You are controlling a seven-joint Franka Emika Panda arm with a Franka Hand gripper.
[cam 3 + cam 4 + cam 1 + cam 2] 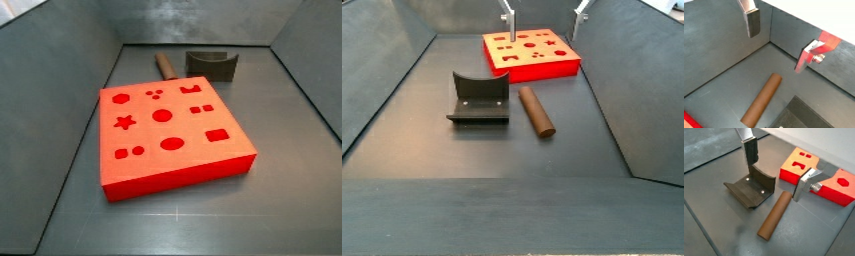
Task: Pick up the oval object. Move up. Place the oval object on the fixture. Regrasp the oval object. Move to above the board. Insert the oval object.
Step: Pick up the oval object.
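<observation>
The oval object (537, 110) is a brown rod lying flat on the grey floor, between the fixture (480, 98) and the side wall. It also shows in both wrist views (763, 100) (774, 215) and behind the board in a side view (166, 65). The fixture (751, 190) (211, 63) stands empty beside it. The red board (171, 125) (532, 52) (811, 170) lies flat with its shaped holes up. My gripper (777, 170) (779, 42) (545, 14) is open and empty, well above the floor, over the brown rod. One finger (749, 150) shows above the fixture.
Grey sloping walls (396, 70) close in the floor on all sides. A wall corner (769, 42) shows beyond the peg in a wrist view. Bare floor (489, 200) lies on the near side of the fixture.
</observation>
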